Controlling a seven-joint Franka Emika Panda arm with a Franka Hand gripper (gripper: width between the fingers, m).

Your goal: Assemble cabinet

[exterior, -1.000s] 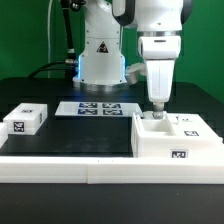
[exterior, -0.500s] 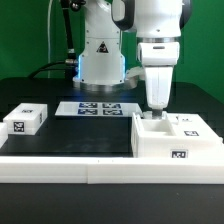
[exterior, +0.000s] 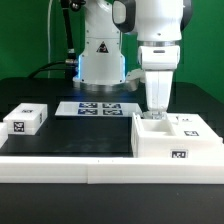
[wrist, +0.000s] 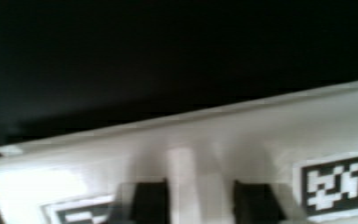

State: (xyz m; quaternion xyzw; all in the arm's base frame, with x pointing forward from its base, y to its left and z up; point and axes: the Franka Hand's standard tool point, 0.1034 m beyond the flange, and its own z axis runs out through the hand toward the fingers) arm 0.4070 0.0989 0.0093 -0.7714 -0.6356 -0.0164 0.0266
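The cabinet box [exterior: 172, 142], large and white with black-and-white tags, stands at the exterior view's right against the long white rail [exterior: 90, 170]. My gripper [exterior: 156, 108] hangs straight down at the box's far wall, its tips below the rim. In the wrist view the two dark fingers [wrist: 146, 202] stand on either side of a white ridge of the box [wrist: 197, 175], closing on it, with a tag on either side. A small white tagged slab [exterior: 25, 121] lies at the exterior view's left.
The marker board [exterior: 97, 108] lies flat in the middle, in front of the arm's base [exterior: 100, 55]. The black table top [exterior: 80, 135] stretches between the slab and the box. The rail runs along the front edge.
The gripper has moved very slightly down. The box, the slab and the rail have not visibly moved.
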